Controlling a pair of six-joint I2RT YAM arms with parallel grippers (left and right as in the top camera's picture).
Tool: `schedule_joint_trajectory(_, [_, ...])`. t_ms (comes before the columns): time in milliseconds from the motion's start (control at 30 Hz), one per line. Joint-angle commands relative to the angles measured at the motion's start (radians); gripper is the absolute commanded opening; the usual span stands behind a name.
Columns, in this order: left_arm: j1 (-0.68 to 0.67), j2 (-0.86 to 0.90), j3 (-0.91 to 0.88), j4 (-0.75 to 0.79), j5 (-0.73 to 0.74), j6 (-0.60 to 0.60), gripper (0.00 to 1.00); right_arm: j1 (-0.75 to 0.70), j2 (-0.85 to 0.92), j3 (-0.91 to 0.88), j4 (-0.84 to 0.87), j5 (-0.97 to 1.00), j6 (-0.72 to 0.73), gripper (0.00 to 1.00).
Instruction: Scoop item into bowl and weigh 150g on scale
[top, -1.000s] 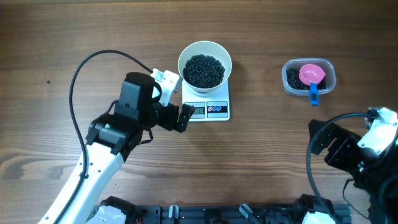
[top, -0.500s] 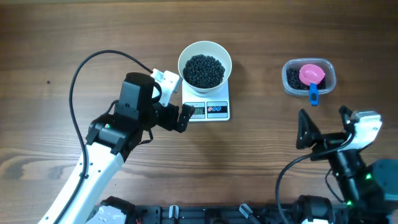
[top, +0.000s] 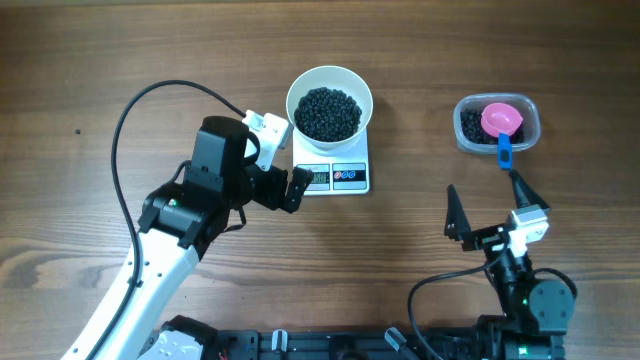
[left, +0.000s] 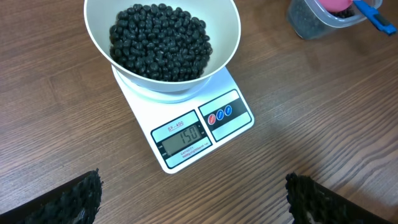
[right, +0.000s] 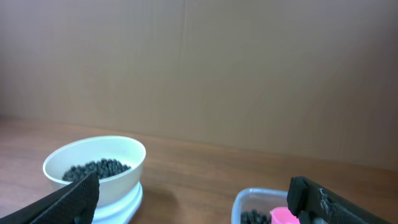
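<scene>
Round white bowl of small black bean-like pieces, seated on square white digital scale, directly ahead of left gripper, fingers wide, empty. Right gripper likewise wide, empty, well apart rightward.

The brown wood-grain worktop carries directly on its surface the small white square scale, set a little behind the middle with its display and buttons toward the front edge, and, well apart to its right, a clear rectangular plastic container.
</scene>
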Motion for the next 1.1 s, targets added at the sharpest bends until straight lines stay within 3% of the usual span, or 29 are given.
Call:
schedule_joint_trajectory(0, [-0.003, 0.001, 0.012, 0.003, -0.006, 0.019, 1.0, 0.032, -0.013, -0.011, 0.012, 0.06, -0.02, 1.0])
schedule_joint_trajectory(233, [-0.003, 0.001, 0.012, 0.003, -0.006, 0.02, 1.0, 0.052, -0.013, -0.011, -0.14, 0.15, 0.009, 1.0])
schedule_joint_trajectory(367, [-0.003, 0.001, 0.012, 0.003, -0.006, 0.019, 1.0, 0.052, -0.013, -0.011, -0.144, 0.236, 0.013, 1.0])
schedule_joint_trajectory(1067, [-0.003, 0.001, 0.012, 0.003, -0.006, 0.02, 1.0, 0.05, -0.013, -0.011, -0.143, 0.216, 0.006, 1.0])
